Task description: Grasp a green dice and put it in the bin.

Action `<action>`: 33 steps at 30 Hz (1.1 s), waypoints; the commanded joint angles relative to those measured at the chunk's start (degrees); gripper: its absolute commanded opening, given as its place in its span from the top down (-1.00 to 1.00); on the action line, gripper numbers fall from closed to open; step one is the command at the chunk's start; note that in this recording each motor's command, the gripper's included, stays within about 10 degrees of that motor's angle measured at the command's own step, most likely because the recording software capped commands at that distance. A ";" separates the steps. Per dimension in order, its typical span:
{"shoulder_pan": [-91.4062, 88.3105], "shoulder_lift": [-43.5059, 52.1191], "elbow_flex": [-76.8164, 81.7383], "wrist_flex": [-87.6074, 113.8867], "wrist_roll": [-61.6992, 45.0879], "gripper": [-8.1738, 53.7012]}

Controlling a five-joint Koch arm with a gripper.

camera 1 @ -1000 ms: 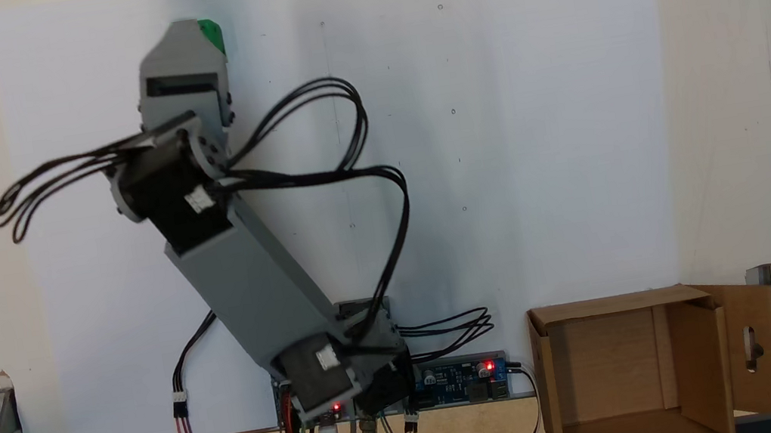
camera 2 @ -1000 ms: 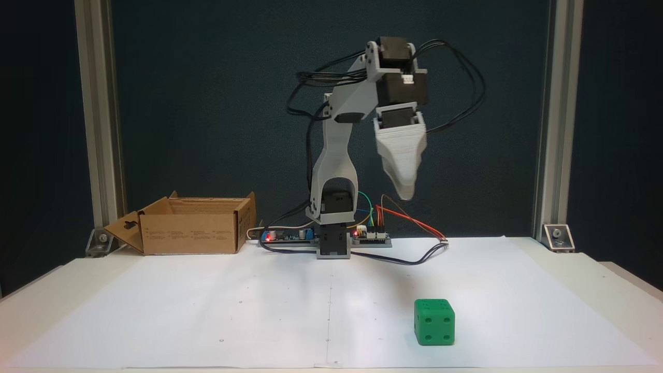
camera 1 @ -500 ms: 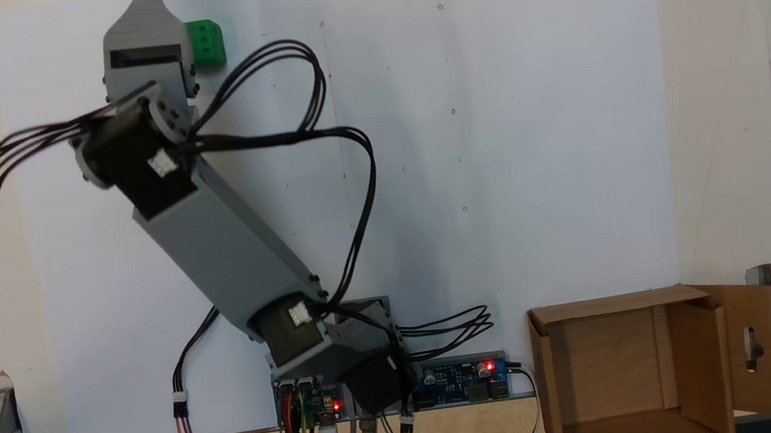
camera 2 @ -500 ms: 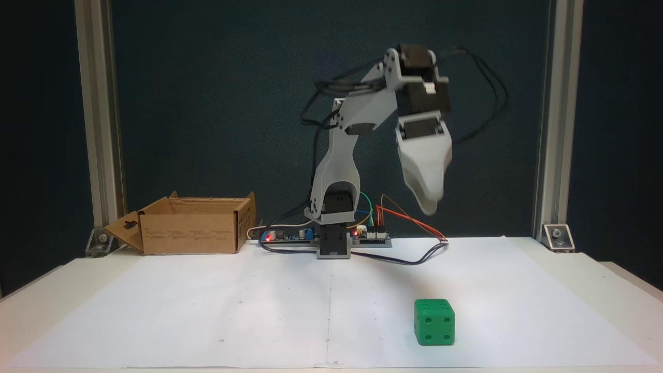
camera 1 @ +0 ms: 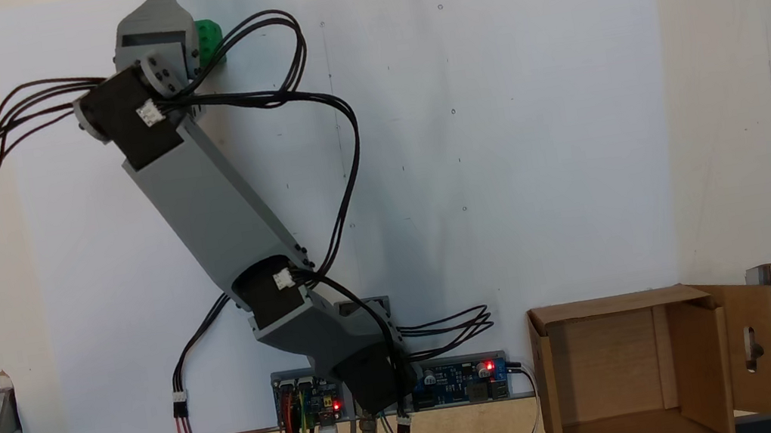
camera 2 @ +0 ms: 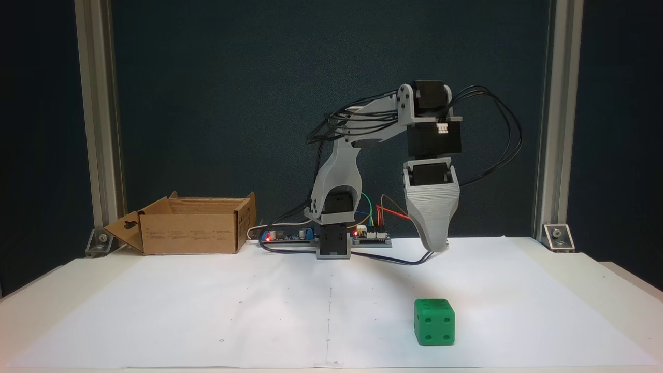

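The green dice [camera 2: 434, 322] sits on the white paper near the table's front, right of centre. From above, the green dice [camera 1: 211, 38] peeks out at the top left, partly hidden by the wrist and cables. My gripper [camera 2: 438, 245] points down at a slant, its tip a little above the paper, behind the dice and apart from it. From above, the gripper [camera 1: 155, 18] lies just left of the dice. Its jaws line up one behind the other, so their state is unclear. The bin [camera 2: 191, 230], a brown cardboard box, stands at the back left; from above, the bin [camera 1: 554, 374] is at the bottom right, open.
Circuit boards [camera 2: 290, 235] and loose cables [camera 2: 409, 259] lie around the arm's base [camera 2: 334, 243]. Aluminium frame posts [camera 2: 549, 129] stand at both back corners. The white paper sheet [camera 2: 207, 311] covers most of the table.
The arm has reached farther forward and folded down. The gripper dropped from high above the table to just above the paper, behind the dice. Dice and bin have not moved.
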 commanded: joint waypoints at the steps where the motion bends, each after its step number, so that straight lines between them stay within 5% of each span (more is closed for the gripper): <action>1: -0.26 -0.18 -3.16 -0.26 3.43 -0.64; 33: 1.41 -5.10 -3.25 -5.27 3.60 -0.64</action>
